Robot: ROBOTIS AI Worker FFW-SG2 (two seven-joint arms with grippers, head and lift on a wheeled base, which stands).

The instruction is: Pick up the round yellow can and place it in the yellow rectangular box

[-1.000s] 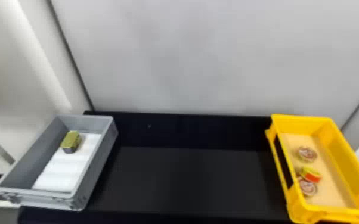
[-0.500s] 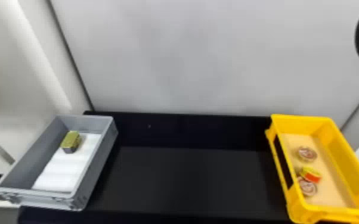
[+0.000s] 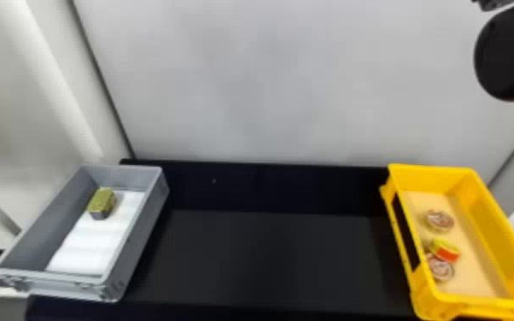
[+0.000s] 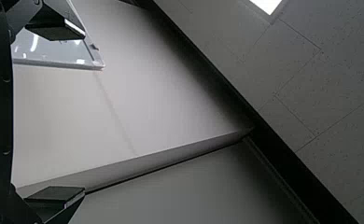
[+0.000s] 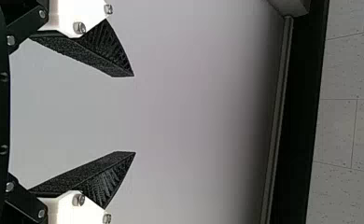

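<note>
A yellow-topped can (image 3: 101, 203) with a dark side rests at the far end of the grey box at left in the head view; its outline looks blocky. The yellow rectangular box (image 3: 497, 222) stands at the right. My right arm (image 3: 510, 55) is raised at the upper right edge, well above and beyond that box. In the right wrist view my right gripper (image 5: 134, 114) is open, a pale wall behind its bare gap. The left wrist view has my left gripper (image 4: 83, 113) wide open and holding nothing, facing wall and ceiling, away from the boxes.
The yellow box holds two round cans with pinkish lids, such as the far one (image 3: 439, 220), and a tilted yellow-and-red can (image 3: 445, 250). White lining covers the floor of the grey box (image 3: 141, 232). A black table (image 3: 269, 256) spans between the boxes, before a pale wall.
At the upper right of the head view, my right arm has come farther into sight, moving left and slightly down. The boxes and cans have not moved.
</note>
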